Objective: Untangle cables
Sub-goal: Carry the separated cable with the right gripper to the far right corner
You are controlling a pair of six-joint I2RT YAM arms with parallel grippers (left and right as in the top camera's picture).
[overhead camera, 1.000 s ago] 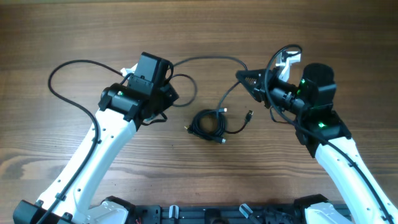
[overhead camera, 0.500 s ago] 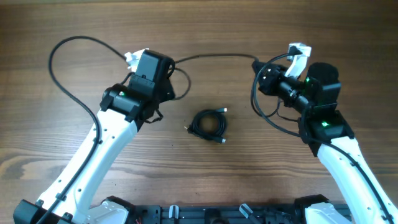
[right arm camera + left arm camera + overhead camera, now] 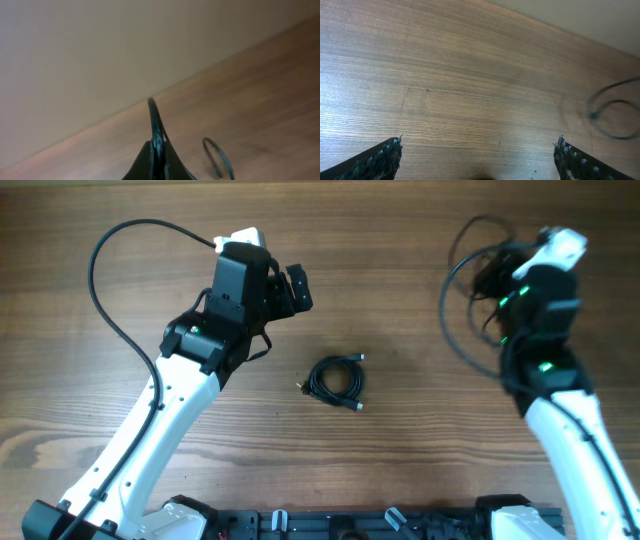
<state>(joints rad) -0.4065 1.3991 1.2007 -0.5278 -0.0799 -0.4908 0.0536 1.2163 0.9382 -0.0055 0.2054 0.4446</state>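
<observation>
A small coiled bundle of thin black cord with metallic plug ends (image 3: pixel 337 380) lies flat on the brown wooden table (image 3: pixel 400 460) and serves as the reference point here. Up and to the right of it, well apart, the right gripper (image 3: pixel 156 161) is pinched tight on a second thin black cord (image 3: pixel 444 305). That cord hangs in loose loops around the gripper and the upper part of the right arm. Up and to the left of the bundle, the left gripper (image 3: pixel 290 288) is spread wide with nothing between its fingers and only bare wood below it. The main risk, as I judge it, is the slack. Those loops hang close to the right arm's own wiring, so a turn of the wrist could wind them round the arm or pull them into a fresh knot. The grip is on a very thin strand, so a tug could let it slip out. With nothing holding the other end, a dropped cord might land across the bundle and tangle again. I cannot tell where the lifted cord's plugs are.
</observation>
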